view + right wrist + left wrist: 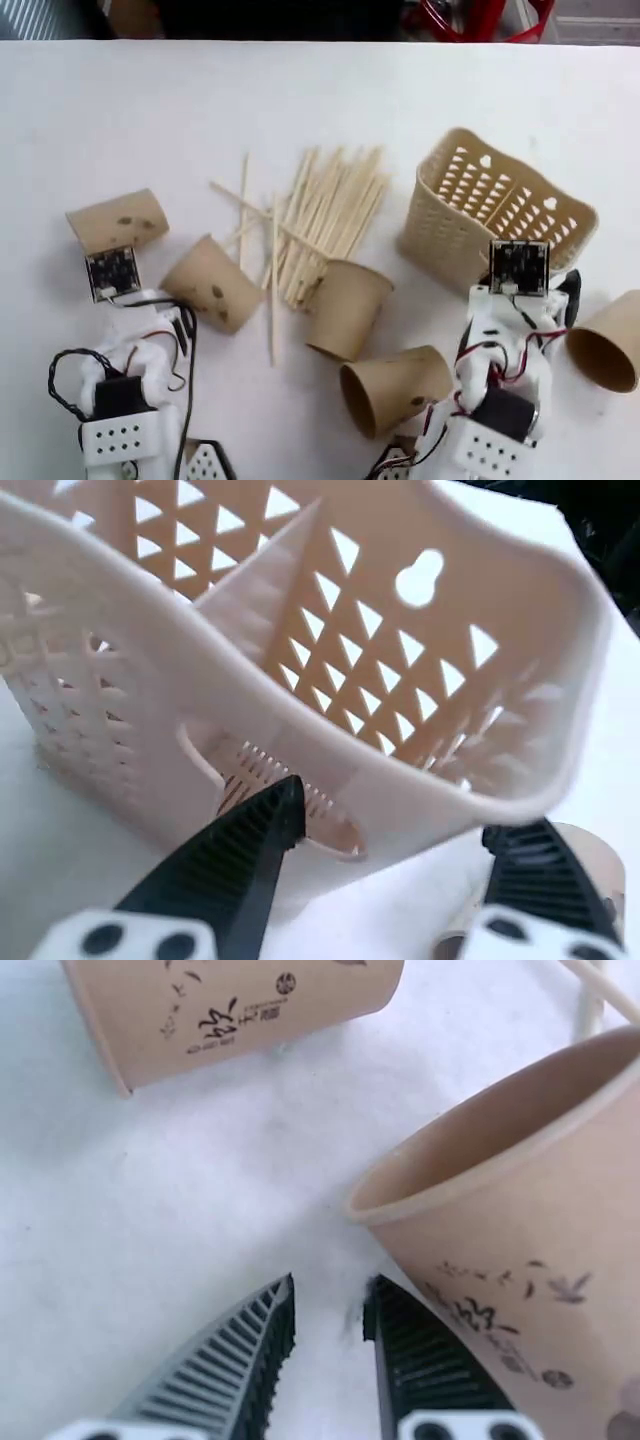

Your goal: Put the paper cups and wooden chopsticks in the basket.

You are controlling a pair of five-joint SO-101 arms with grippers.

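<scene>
The basket (440, 238) stands upright on the table (300, 90). The right arm rises from the table edge just short of it, with the wrist pitched forward. The right gripper (405, 815) faces the basket's near wall. Its jaws are spread wide and hold nothing. One finger (245, 855) sits before a slot in that wall, but I cannot tell if it touches. The other finger stands off past the basket's corner.

The chopsticks (315, 225) lie in a loose heap beside the basket, on the left arm's side. Five cups lie tipped over, none in the basket. The first cup (118, 220) is farthest from the basket, beyond the chopsticks. The second cup (210, 283) lies at the heap's far edge. The third cup (348, 308) touches the heap's ends on the side nearer the basket. The fourth cup (395, 388) is just beside the right arm. The fifth cup (608, 342) lies near the basket on the side away from the chopsticks.

The left arm is well apart from the basket, its wrist bent down between the first and second cups. The left gripper (330, 1295) hangs low over the table. Its jaws show only a slim gap with nothing in it. One finger (420, 1360) is just beside the second cup's mouth.
</scene>
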